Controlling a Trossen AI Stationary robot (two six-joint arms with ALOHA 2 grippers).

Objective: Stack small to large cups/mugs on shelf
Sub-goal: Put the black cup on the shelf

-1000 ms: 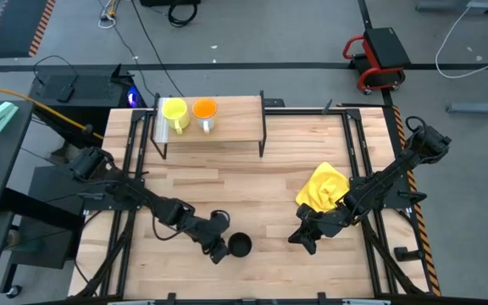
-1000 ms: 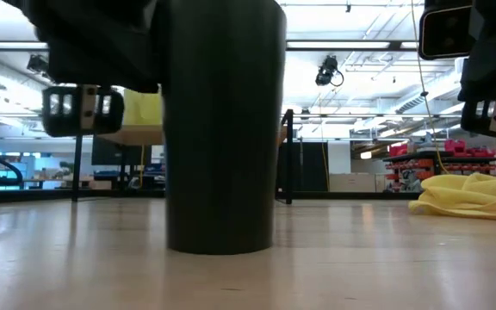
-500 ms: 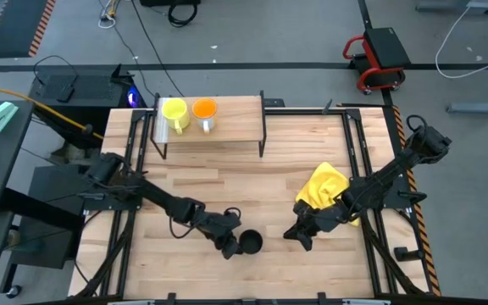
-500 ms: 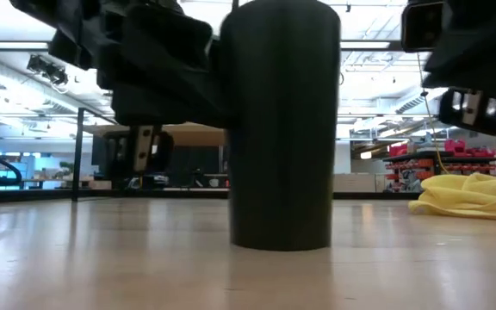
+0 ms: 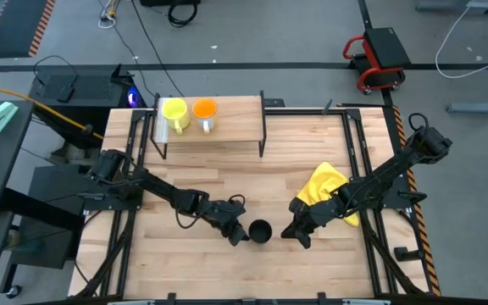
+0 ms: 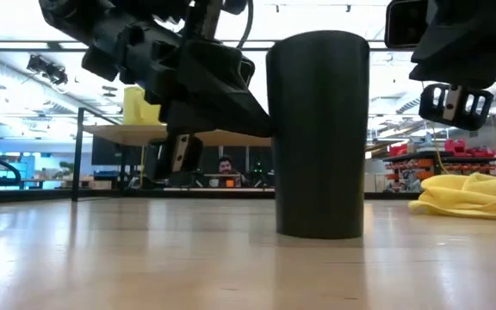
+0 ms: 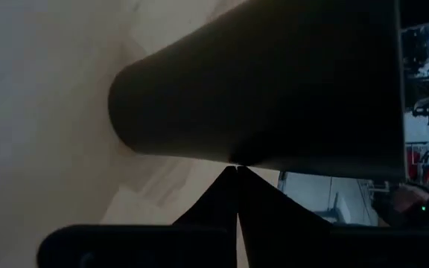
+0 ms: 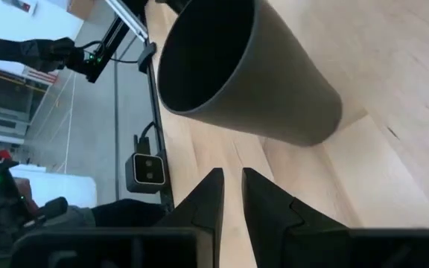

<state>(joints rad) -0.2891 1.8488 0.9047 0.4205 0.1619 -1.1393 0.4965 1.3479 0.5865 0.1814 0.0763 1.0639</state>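
The taller black cup (image 5: 260,230) stands upright on its base on the plank tabletop, large in the low view (image 6: 321,133). My left gripper (image 5: 239,235) is shut and sits against the cup's left side (image 7: 237,167). My right gripper (image 5: 290,234) is open and hovers just right of the cup, apart from it (image 8: 232,182). The yellow mug (image 5: 174,113) and orange mug (image 5: 204,110) stand side by side on the raised shelf (image 5: 231,123) at the far side. My left gripper touches the black cup's side wall (image 7: 263,145) about halfway up with the tips of its shut fingers (image 6: 257,120). It comes roughly level from the table's left. The cup stays upright with its base on the table.
A crumpled yellow cloth (image 5: 324,188) lies on the table behind my right gripper, also seen in the low view (image 6: 472,194). The shelf's black legs (image 5: 263,140) stand toward the far edge. Bare planks (image 5: 227,182) lie between the cup and the shelf.
My left gripper has swept toward the table's right edge with fingers shut, sliding the black cup along the table to the right and slightly farther away; the cup stayed upright. My right gripper has edged left toward the cup.
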